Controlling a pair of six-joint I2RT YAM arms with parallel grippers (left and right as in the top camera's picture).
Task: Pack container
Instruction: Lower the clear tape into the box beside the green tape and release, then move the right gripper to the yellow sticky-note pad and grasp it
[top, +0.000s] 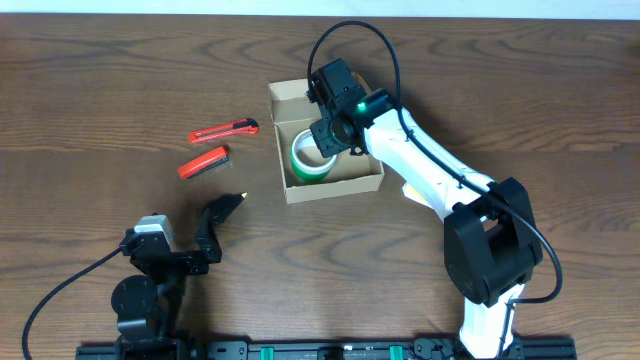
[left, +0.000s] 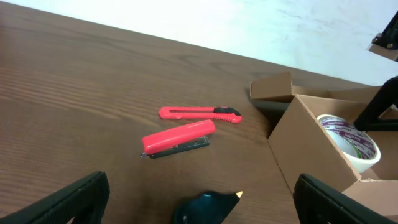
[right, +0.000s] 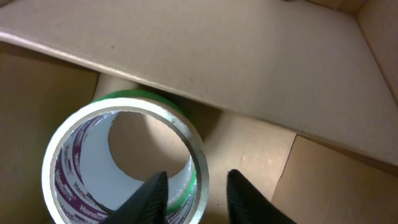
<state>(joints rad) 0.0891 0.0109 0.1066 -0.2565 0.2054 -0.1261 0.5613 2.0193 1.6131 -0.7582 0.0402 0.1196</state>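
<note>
The container (top: 335, 188) is a small open brown cardboard box at the table's middle, with its flap lid (top: 288, 100) folded back. It also shows in the left wrist view (left: 305, 146). A white and green tape roll (top: 308, 160) stands inside it, seen in the left wrist view (left: 351, 142) and the right wrist view (right: 62, 149). My right gripper (right: 196, 177) is down inside the box (right: 255, 155), open, one finger inside the roll's hole and one outside its wall. My left gripper (left: 202, 182) is wide open and raised near the front left.
A red utility knife (top: 225, 130) (left: 199, 113) and a red stapler-like tool (top: 203, 161) (left: 178, 137) lie left of the box. A dark teal object with a pale pointed tip (left: 208, 205) (top: 230, 203) lies between my left fingers.
</note>
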